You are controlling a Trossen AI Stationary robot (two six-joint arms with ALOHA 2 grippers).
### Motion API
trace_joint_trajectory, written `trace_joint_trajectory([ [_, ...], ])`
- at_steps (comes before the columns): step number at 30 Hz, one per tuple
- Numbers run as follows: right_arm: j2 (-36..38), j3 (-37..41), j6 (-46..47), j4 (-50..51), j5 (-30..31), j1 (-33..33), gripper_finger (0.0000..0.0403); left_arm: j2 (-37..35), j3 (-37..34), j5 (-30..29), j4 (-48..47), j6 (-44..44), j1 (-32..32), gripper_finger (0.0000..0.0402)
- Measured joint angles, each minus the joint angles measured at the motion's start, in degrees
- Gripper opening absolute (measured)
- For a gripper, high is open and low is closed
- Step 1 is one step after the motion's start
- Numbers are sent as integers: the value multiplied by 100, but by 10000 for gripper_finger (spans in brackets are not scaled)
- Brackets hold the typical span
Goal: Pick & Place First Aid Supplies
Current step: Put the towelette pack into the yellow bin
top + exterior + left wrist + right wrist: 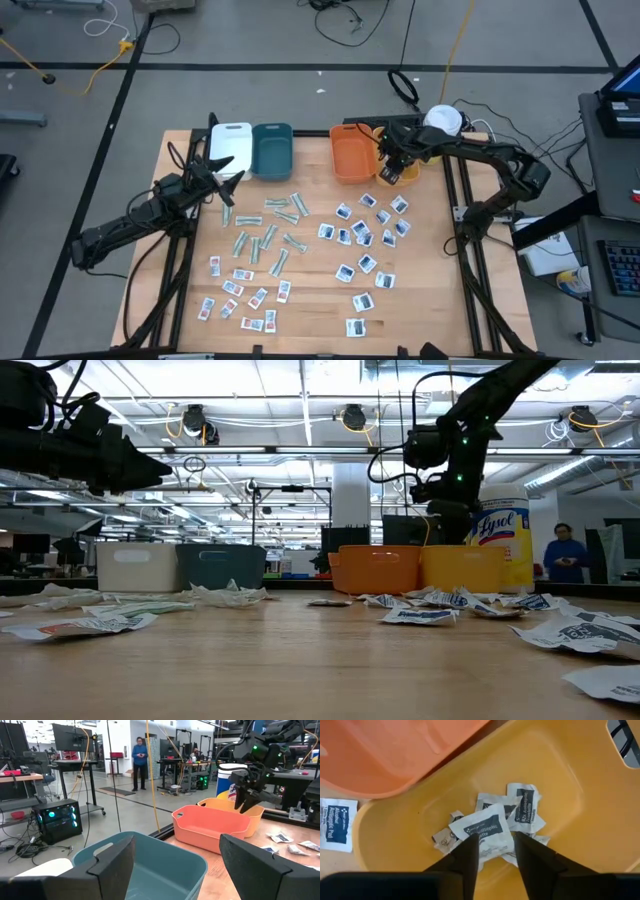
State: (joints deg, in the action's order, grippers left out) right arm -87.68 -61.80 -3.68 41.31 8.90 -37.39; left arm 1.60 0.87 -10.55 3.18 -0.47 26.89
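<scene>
We find the right gripper point(496, 851) over the yellow bin point(580, 795), fingers slightly parted astride a white packet point(484, 831) atop others inside; grip uncertain; left gripper point(177, 865) hangs wide open, empty, by the white bin.
</scene>
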Motion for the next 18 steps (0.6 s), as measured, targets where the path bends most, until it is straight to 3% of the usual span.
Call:
trace_joint_trajectory([
  [5, 0, -400, 120, 530, -3, 90, 140, 0, 0, 0, 1, 0, 1, 296],
  [18, 0, -1511, 609, 1860, -17, 997, 123, 1, 1, 0, 1, 2, 0, 296],
])
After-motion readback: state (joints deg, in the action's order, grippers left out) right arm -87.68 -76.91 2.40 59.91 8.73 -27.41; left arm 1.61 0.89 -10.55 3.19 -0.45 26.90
